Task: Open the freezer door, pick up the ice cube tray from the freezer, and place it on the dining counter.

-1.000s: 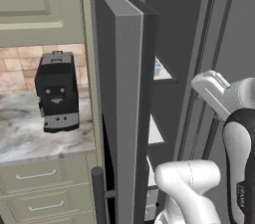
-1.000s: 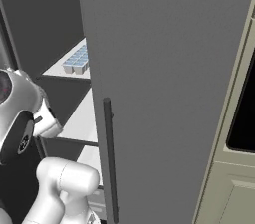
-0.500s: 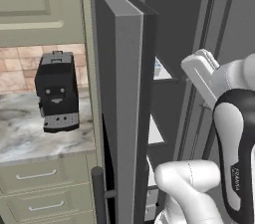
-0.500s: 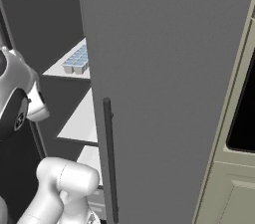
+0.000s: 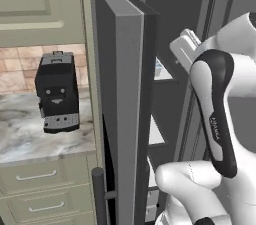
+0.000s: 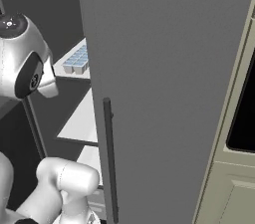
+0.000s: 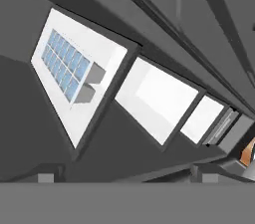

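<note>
Hand view: ice cube tray (image 7: 67,66) lies on the top white shelf (image 7: 107,51) of the freezer (image 7: 30,133), pale-blue cells in a grid, with bare shelf on every side of it. The view is rolled, so the shelves run diagonally; lower shelves trail off toward the right edge. The right base view has the same tray (image 6: 75,60) near the shelf's front edge, with the plain grey door (image 6: 169,103) to its right.

Left base view: freezer door (image 5: 125,114) stands swung out, edge-on, clear of the opening. Coffee machine (image 5: 57,99) sits on the counter (image 5: 30,136) to the left, well apart.

Hand (image 7: 124,178): jaws stand wide, nothing between them; both tips are well apart from the tray.

Judged step: reach in for the tray. To do it well:
- square the wrist to the shelf first, then line the jaws across the tray's narrow side;
- enter between the top shelf and the freezer ceiling, keeping the elbow off the open door;
- come down over the tray rather than pushing it back;
- lift before withdrawing.
</note>
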